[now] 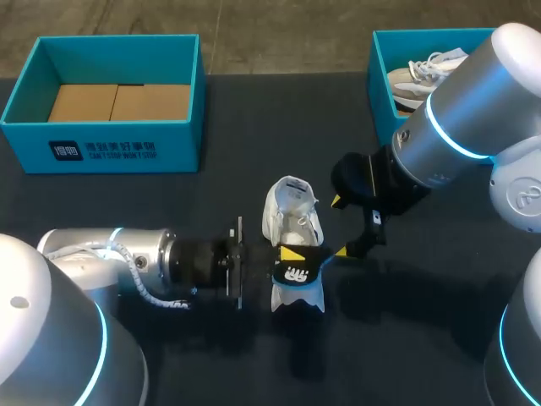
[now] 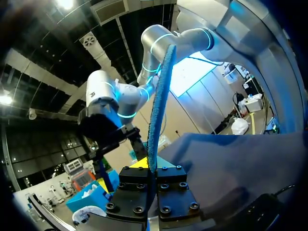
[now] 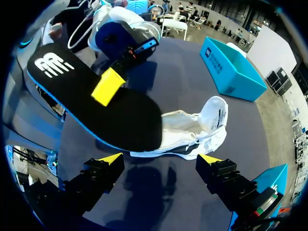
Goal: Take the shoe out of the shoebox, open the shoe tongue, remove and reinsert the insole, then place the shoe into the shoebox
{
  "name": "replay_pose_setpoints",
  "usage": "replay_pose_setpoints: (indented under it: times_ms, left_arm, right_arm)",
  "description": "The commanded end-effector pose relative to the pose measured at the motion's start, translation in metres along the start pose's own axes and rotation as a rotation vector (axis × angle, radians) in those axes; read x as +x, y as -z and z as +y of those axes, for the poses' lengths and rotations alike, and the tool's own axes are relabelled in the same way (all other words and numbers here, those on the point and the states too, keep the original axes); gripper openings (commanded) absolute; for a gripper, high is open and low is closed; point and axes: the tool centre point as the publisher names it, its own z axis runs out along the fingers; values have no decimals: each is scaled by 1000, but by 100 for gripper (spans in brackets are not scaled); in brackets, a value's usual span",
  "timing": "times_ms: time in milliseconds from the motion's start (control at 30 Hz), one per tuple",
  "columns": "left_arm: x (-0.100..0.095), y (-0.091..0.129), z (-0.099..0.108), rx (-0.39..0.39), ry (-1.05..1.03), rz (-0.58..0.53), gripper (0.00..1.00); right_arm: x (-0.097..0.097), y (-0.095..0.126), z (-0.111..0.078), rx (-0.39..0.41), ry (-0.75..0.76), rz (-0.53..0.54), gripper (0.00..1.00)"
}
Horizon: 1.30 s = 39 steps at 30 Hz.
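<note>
The insole point(image 3: 120, 120) sits pinched between left fingers point(image 3: 107, 86) over the shoe point(image 3: 202, 126); right fingers point(image 3: 109, 160) spread (shoe just ahead).

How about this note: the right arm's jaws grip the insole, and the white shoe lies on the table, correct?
No: the insole is in the jaws of the left arm, as the head view shows. The white shoe does lie on the table.

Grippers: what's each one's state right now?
Left gripper: shut on the insole.
Right gripper: open, holding nothing, near the shoe.
</note>
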Motion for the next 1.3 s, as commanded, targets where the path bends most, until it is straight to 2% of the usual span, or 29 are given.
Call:
replay_pose_setpoints:
  times_ms: [33, 400, 867, 1100, 1300]
  left_arm:
    - [-2, 1, -10, -8, -3, -6, 0]
    - [5, 5, 8, -17, 12, 15, 0]
    - [35, 15, 31, -76, 113, 51, 0]
    - [33, 19, 40, -97, 121, 42, 0]
    - [25, 20, 34, -79, 142, -4, 0]
  right_arm:
    - [1, -1, 0, 0, 1, -2, 100]
    - [1, -1, 0, 0, 1, -2, 100]
    - [1, -1, 0, 0, 1, -2, 100]
    - [1, -1, 0, 0, 1, -2, 100]
    - [1, -1, 0, 0, 1, -2, 100]
